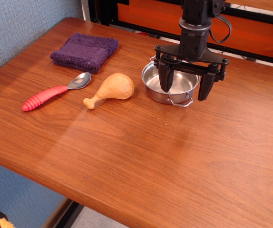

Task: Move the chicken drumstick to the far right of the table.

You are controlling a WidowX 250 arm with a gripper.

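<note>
The tan-orange chicken drumstick (111, 89) lies on the reddish-brown table (141, 161), left of centre, its pale bone end pointing toward the front left. My gripper (186, 87) hangs open over a small metal pot (170, 83), to the right of the drumstick and apart from it. Its two black fingers (165, 76) point down, one over the pot's bowl and one just past its right rim. The gripper holds nothing.
A red-handled spoon (54, 92) lies left of the drumstick. A folded purple cloth (85, 51) sits at the back left. A blue wall runs along the left; an orange panel stands behind the table. The table's right part shows bare wood.
</note>
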